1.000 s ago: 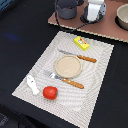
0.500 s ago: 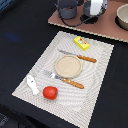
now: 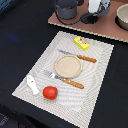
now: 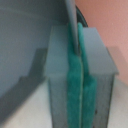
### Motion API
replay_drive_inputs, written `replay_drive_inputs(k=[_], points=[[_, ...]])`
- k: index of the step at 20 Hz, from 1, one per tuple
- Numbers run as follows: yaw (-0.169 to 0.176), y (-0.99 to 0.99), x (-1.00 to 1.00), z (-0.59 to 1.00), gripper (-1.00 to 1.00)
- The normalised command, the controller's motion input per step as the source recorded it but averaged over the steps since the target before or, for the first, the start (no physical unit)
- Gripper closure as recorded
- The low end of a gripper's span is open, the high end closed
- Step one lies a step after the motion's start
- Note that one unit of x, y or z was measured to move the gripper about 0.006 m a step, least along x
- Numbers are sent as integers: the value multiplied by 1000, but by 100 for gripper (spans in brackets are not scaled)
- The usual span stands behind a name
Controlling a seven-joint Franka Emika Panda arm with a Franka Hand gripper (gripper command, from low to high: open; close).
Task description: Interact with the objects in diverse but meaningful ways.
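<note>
Red tomato (image 3: 49,92) nearest, on striped placemat (image 3: 100,75). White fish-like piece (image 3: 32,84) just beside tomato, toward exterior view's left. Fork (image 3: 65,79) next, then round tan plate (image 3: 67,65) mid-mat, knife (image 3: 77,56) behind plate. Yellow packet (image 3: 81,43) near mat's far edge. Beyond mat, brown board (image 3: 107,27) carries grey pot (image 3: 67,11) and flat black burner spot. Gripper (image 4: 80,75) above board at far edge; wrist view shows green pads (image 4: 75,65) pressed together on thin rim of grey pot (image 4: 71,22).

Red tomato (image 3: 49,92) beside white fish-like piece (image 3: 32,84)
</note>
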Motion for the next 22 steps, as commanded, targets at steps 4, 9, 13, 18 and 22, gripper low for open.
replay_drive_inputs(k=[4,9,13,18,22], points=[[0,-186,-461,54,100],[-2,-122,-513,364,100],[-12,-124,-255,244,100],[-40,-269,-153,126,100],[-48,-425,-171,7,100]])
